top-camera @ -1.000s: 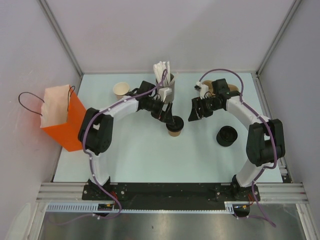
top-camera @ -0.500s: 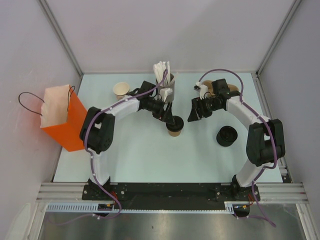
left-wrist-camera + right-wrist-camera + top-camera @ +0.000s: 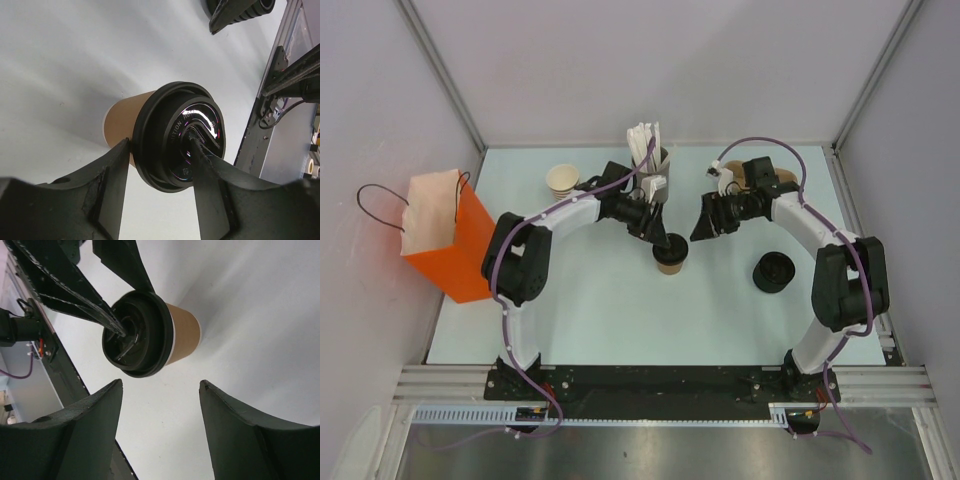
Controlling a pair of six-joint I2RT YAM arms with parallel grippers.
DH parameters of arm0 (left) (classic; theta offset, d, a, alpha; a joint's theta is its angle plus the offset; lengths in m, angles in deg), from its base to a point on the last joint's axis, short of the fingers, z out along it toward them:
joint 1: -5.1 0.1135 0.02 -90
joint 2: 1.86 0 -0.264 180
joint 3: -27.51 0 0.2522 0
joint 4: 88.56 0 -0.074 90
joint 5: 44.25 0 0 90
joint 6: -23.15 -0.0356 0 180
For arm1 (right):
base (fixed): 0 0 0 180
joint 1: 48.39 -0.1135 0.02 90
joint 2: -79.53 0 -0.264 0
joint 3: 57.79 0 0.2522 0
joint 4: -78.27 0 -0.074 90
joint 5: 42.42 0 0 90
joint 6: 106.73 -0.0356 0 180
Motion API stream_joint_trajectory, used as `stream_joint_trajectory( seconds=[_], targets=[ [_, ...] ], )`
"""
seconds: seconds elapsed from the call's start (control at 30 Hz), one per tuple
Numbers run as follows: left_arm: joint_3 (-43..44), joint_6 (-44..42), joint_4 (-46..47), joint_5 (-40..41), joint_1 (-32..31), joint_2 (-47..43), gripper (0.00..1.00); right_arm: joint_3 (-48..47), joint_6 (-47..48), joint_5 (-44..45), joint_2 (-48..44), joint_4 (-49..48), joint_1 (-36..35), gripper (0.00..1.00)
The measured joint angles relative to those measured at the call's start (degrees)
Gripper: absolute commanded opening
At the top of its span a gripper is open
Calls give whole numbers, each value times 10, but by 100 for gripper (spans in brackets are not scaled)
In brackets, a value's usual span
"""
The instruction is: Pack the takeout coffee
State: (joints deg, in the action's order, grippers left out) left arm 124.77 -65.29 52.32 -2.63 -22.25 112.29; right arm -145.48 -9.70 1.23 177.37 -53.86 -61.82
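Left tool (image 3: 160,142) straddles the takeout coffee (image 3: 122,117), grip unclear; right tool (image 3: 160,385) open.

In view are one lidded takeout coffee (image 3: 669,256), one stack of nested paper cups (image 3: 561,180), one grey cup of white sticks (image 3: 649,163), one orange bag (image 3: 448,240) and one pile of black lids (image 3: 775,271).

A lab test cell is indicated: arms (image 3: 570,210) are bolted to a counter (image 3: 610,320) enclosed by plain panels (image 3: 650,70).
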Motion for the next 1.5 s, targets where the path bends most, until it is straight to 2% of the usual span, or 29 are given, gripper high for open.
stream_joint_trajectory(
  seconds=[0.23, 0.53, 0.73, 1.0, 1.3, 1.5],
  targets=[
    [1, 0, 4, -1, 0, 0, 52, 0, -40, -30, 45, -28, -9, 65],
    [1, 0, 6, 0, -1, 0, 52, 0, -49, -71, 70, -27, -18, 49],
    [1, 0, 6, 2, -2, 0, 52, 0, -45, -129, 85, -20, 12, 46],
    [1, 0, 6, 3, -3, 0, 52, 0, -43, -135, 101, -16, 11, 44],
    [1, 0, 6, 7, -4, 0, 52, 0, -48, -135, 113, -20, 1, 30],
    [1, 0, 6, 7, -4, 0, 51, 0, -57, -144, 116, -22, 2, 28]
  ],
)
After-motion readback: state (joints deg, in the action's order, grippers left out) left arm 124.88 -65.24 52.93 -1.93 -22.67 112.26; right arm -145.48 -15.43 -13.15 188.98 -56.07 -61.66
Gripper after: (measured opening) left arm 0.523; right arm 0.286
